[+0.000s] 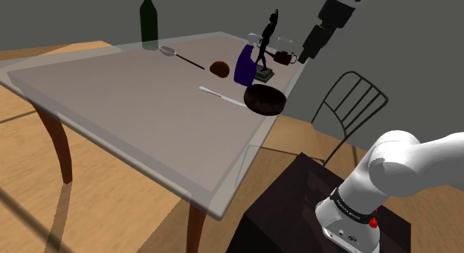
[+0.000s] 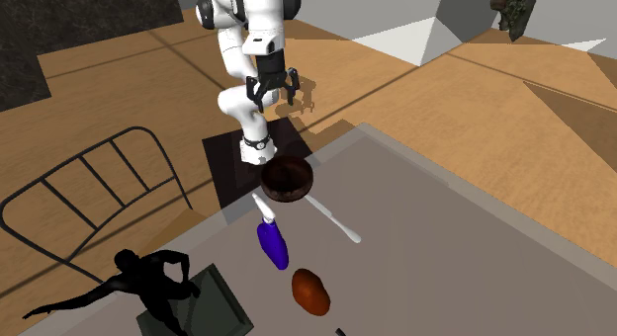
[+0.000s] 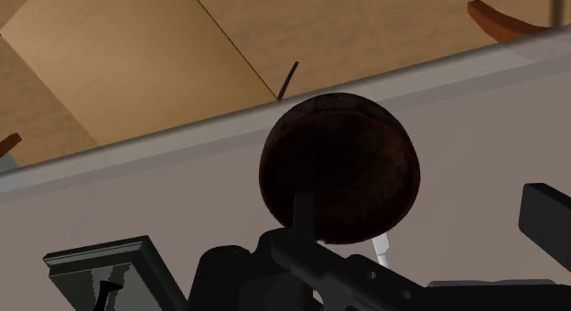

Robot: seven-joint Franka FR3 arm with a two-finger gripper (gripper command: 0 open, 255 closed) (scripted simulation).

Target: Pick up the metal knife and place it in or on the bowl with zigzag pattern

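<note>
- Dark bottle (image 1: 149, 19), at 11 o'clock of the spoon (image 1: 181, 56).
- Brown lump (image 1: 219, 68), at 9 o'clock of the blue vase (image 1: 245, 65).
- Black figurine (image 1: 266, 42), with a teapot (image 1: 284, 58) at its 3 o'clock.
- Chair (image 1: 349, 103) beside the desk (image 1: 134, 110).

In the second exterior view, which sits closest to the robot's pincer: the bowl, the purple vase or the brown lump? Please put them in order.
1. The bowl, right under the pincer, at the table edge.
2. The purple vase, past the bowl, further onto the table.
3. The brown lump, beyond the vase, lowest of the three in that view.
</note>
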